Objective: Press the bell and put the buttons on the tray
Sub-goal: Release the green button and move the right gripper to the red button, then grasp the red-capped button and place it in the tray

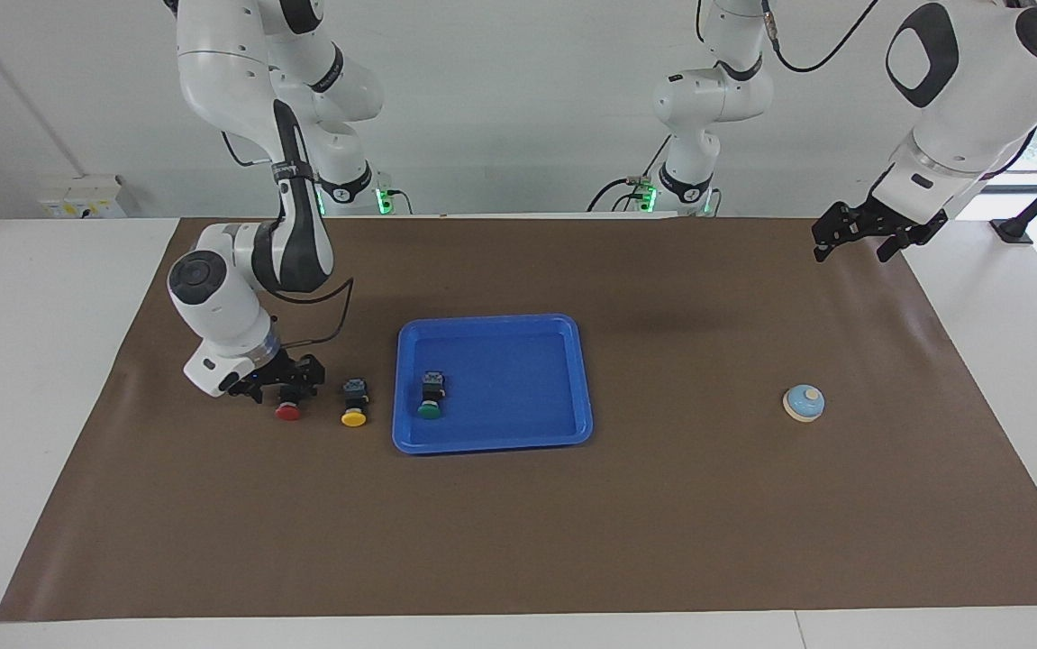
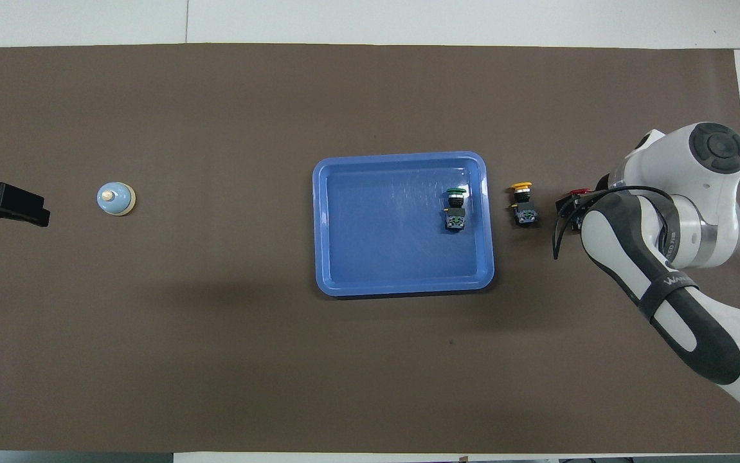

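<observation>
My right claw [image 1: 286, 389] stood spread around the red button [image 1: 287, 410] on the worktop [image 1: 662, 523]; the yellow button [image 1: 353, 415] lay just beside it, the green button [image 1: 429, 409] inside the tray [image 1: 572, 379]. My left claw [image 1: 869, 236] waited, spread, with the bell [image 1: 804, 402] well apart from it.

Counted: three buttons, green [image 1: 429, 409], yellow [image 1: 353, 416], red [image 1: 287, 411]; one tray [image 1: 583, 379]; one bell [image 1: 804, 402]; two grippers.
</observation>
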You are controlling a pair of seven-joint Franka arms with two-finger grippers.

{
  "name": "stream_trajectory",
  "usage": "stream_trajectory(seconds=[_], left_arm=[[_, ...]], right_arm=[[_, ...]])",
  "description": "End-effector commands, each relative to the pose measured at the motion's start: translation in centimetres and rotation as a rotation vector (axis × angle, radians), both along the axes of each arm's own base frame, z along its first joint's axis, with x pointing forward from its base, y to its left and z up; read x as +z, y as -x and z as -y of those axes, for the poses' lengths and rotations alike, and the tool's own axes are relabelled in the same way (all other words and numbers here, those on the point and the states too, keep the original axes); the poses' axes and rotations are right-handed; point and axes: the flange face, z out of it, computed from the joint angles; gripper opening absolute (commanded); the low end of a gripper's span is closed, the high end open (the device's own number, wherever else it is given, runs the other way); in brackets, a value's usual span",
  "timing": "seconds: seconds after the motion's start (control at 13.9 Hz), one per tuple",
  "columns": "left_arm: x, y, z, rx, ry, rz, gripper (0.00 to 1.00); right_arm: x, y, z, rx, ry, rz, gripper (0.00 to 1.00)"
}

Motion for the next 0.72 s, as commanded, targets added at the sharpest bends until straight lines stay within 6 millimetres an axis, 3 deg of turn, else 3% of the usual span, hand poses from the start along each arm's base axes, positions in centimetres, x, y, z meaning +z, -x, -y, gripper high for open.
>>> stream_trajectory(seconds=[0.0,0.07,0.14,0.29,0.43,0.5,0.65], left_arm=[[0.5,0.6,0.1,0.011,0.009,0.001,1.0],[0.5,0.6,0.1,0.011,0.009,0.001,1.0],[0.5,0.6,0.1,0.011,0.009,0.001,1.0],[0.5,0.6,0.1,0.011,0.009,0.001,1.0],[0.5,0.6,0.1,0.011,0.009,0.001,1.0],[0.5,0.6,0.1,0.011,0.009,0.001,1.0],[0.5,0.6,0.1,0.011,0.009,0.001,1.0]], right_arm=[[-0.2,1.2,-0.5,-0.043,0.004,0.001,0.68],[-0.3,1.3,-0.5,-0.047,0.003,-0.001,0.32],[-0.3,1.3,-0.5,-0.04,0.004,-0.002,0.02],[0.2,1.0,-0.5,-0.034,0.003,0.008,0.0],[3.4,-0.3,-1.4,-0.03,0.001,0.029,0.0],[5.6,-1.2,-2.9,-0.023,-0.006,0.018,0.0],[9.2,-3.0,-8.9,-0.093,-0.005,0.013,0.0]])
